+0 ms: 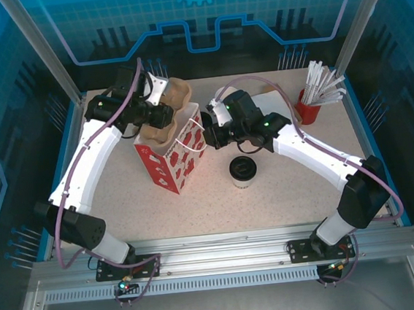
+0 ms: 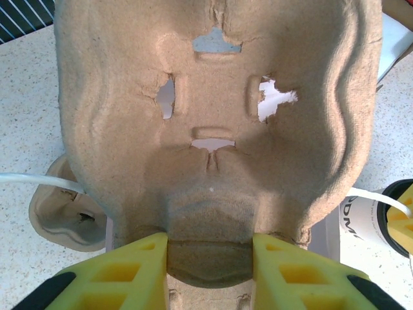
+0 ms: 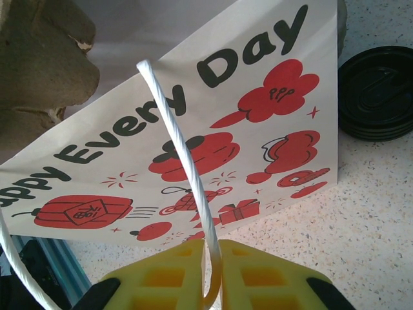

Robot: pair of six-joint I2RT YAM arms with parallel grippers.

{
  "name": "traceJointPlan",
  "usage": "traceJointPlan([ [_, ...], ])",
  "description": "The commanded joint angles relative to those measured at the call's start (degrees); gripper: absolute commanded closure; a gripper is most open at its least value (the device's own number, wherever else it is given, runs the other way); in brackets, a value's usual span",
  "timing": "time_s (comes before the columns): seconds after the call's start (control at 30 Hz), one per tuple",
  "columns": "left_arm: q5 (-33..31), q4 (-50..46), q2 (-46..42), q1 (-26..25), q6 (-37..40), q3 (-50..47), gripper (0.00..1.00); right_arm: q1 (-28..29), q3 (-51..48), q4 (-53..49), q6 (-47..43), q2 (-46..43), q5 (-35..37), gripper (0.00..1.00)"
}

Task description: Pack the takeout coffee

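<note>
Both arms are gripping, left jaws clamping a pulp carrier (image 2: 213,129) at the paper bag (image 3: 258,116) mouth, right jaws pinching its handle (image 3: 184,148); takeout coffee (image 1: 243,172) is standing outside.

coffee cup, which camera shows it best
The top view: the whole coffee cup stands free on the table. The right wrist catches a stack of black lids, not the cup; the left wrist maybe a sliver of its side.

Overhead view. A speckled beige laminate tabletop (image 1: 284,191) occupies the centre of the frame. Translucent blue wall panels (image 1: 106,18), printed with a gear and circuit lines, close the upper part between slanted silver aluminium posts (image 1: 39,46). A slotted silver aluminium rail (image 1: 224,259) crosses the lower part. Lighting is bright and even.
</note>
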Motion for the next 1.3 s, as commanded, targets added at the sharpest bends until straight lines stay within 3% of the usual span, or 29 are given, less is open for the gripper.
traceJointPlan([
  [0.0,-0.79,-1.10,0.33,0.16,0.73,0.12,0.67,0.96,0.01,0.52,-0.71,-1.23,0.43,0.85],
  [1.27,-1.32,-5.09,-3.12,-0.54,-0.06,-4.89,0.68,1.65,-2.10,3.67,3.76,-1.81,3.49,0.93],
])
